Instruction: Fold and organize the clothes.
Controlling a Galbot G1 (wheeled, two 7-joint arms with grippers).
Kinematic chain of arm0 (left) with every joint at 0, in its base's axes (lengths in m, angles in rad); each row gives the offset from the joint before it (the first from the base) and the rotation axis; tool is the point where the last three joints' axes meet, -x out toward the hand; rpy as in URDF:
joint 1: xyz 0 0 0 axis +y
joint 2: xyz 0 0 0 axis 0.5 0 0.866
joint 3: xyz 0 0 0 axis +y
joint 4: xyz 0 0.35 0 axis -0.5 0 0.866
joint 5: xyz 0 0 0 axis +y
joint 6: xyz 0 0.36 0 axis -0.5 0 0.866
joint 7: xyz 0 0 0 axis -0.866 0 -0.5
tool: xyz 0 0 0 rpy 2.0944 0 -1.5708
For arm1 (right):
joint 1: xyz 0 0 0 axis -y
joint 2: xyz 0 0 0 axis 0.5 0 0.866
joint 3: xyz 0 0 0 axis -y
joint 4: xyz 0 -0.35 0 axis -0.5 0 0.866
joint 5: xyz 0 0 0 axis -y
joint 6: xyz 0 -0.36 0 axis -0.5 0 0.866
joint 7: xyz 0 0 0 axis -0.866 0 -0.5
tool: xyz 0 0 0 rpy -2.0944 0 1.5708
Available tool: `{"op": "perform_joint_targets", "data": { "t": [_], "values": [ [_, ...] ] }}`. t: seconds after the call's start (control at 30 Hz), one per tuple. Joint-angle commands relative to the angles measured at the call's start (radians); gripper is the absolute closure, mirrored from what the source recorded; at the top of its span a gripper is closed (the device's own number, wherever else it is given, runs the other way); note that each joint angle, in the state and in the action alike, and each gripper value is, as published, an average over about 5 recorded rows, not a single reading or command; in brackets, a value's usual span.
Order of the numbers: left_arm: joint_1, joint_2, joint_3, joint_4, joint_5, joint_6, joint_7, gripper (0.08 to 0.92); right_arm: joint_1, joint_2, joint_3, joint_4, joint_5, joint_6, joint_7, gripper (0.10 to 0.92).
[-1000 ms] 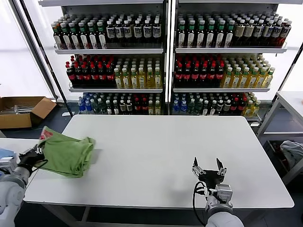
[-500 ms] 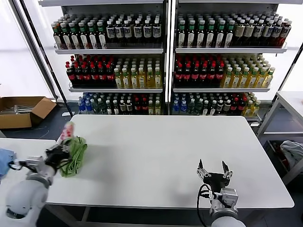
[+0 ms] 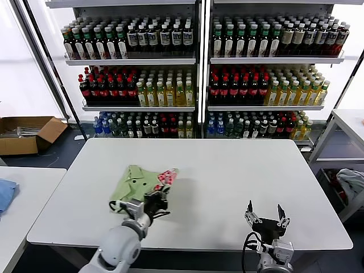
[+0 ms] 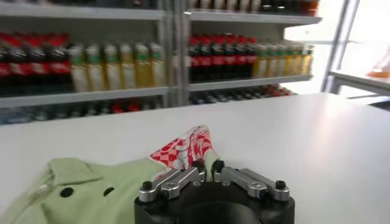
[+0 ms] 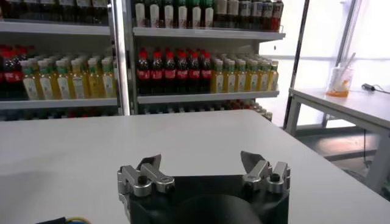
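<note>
One light green polo shirt lies crumpled on the white counter, left of the middle and toward the near edge, its collar and small dark buttons facing up and its red-and-white printed patch turned up at the side nearer the counter's centre. The left end effector sits right at the shirt's near edge, and in the left wrist view its fingers are pressed together with the tips meeting on the fabric just below the patch, pinching the shirt there. The right end effector hovers at the near right edge of the counter, well apart from the shirt, fingers spread wide with nothing between them, as the right wrist view confirms. Behind the counter, tall shelves hold rows of bottles. On the floor to the far left an open cardboard box holds some pale items that are hard to make out. A blue cloth rests on a second counter at the left edge.
</note>
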Motion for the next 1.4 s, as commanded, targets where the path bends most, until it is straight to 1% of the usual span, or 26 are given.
{"op": "perform_joint_targets", "data": {
  "t": [0.03,0.13,0.3,0.4,0.47,0.57,0.67,0.77,0.87,0.97,1.1,1.2,1.4],
  "values": [
    [-0.126,-0.128,0.21,0.093,0.015,0.013,-0.019,0.879,-0.03,0.037,0.001,-0.014,-0.045,0.003,0.003,0.203],
    [-0.135,-0.139,0.204,0.099,-0.005,-0.008,-0.02,0.879,-0.007,0.036,-0.006,-0.033,-0.046,-0.007,0.006,0.203],
    [-0.144,-0.161,0.195,0.08,-0.087,-0.082,-0.04,0.876,0.044,0.03,-0.019,-0.07,-0.04,-0.034,0.011,0.203],
    [-0.137,-0.17,0.191,0.034,-0.184,-0.113,-0.048,0.835,0.078,0.02,-0.023,-0.092,-0.01,-0.053,0.014,0.203],
    [-0.126,-0.173,0.196,-0.006,-0.225,-0.126,-0.052,0.778,0.106,0.012,-0.025,-0.11,0.023,-0.065,0.018,0.203],
    [-0.108,-0.173,0.203,-0.046,-0.218,-0.138,-0.048,0.692,0.141,0.004,-0.031,-0.129,0.074,-0.076,0.025,0.203],
    [-0.092,-0.172,0.182,-0.046,-0.201,-0.147,-0.049,0.605,0.163,-0.004,-0.039,-0.127,0.158,-0.089,0.032,0.203],
    [-0.083,-0.164,0.134,-0.021,-0.152,-0.139,-0.08,0.519,0.187,-0.016,-0.045,-0.119,0.288,-0.107,0.044,0.203],
    [-0.079,-0.138,0.079,0.001,-0.065,-0.088,-0.134,0.432,0.228,-0.036,-0.059,-0.121,0.429,-0.139,0.053,0.203],
    [-0.068,-0.104,0.031,-0.001,-0.023,-0.044,-0.165,0.345,0.28,-0.056,-0.079,-0.141,0.534,-0.172,0.069,0.203],
    [-0.039,-0.071,-0.012,-0.023,-0.006,-0.032,-0.172,0.236,0.344,-0.069,-0.115,-0.199,0.6,-0.18,0.102,0.203],
    [-0.014,-0.059,-0.031,-0.032,-0.002,-0.032,-0.174,0.188,0.377,-0.063,-0.143,-0.246,0.617,-0.18,0.114,0.203],
    [0.01,-0.06,-0.05,-0.026,0.012,-0.032,-0.179,0.177,0.415,-0.024,-0.166,-0.327,0.659,-0.18,0.138,0.203]
  ]
}}
